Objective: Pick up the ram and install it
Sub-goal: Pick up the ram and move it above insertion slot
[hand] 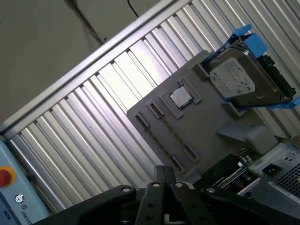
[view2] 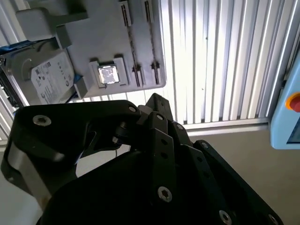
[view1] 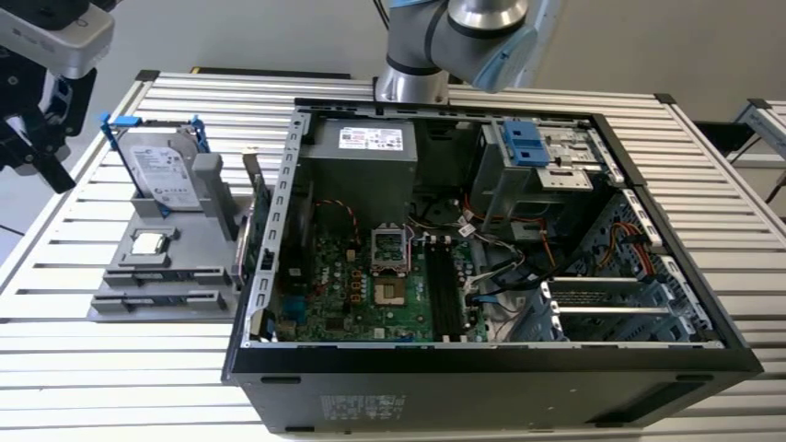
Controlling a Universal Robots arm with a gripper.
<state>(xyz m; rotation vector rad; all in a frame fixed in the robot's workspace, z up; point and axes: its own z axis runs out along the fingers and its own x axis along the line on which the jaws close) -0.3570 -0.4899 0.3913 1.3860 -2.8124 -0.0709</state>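
In the exterior view the ram [view1: 260, 226] is two thin sticks standing on edge in the long mounts at the front of the grey holder [view1: 166, 276] beside the open computer case [view1: 491, 364]. My gripper [view1: 52, 173] hangs above the table at the exterior view's far left, beyond the holder and well away from the ram. In both wrist views its black fingers [hand: 161, 177] meet in a point [view2: 157, 101] with nothing between them. The holder [hand: 206, 140] lies below them. The motherboard's long black memory slots [view1: 440, 287] lie inside the case.
A silver hard drive [view1: 162, 172] with blue clips stands in the holder, and a small square silver chip [view1: 150, 243] lies in front of it. The slatted metal table [view1: 110, 368] carries everything. A pale blue pendant with a red button [view2: 290, 108] sits past the table edge.
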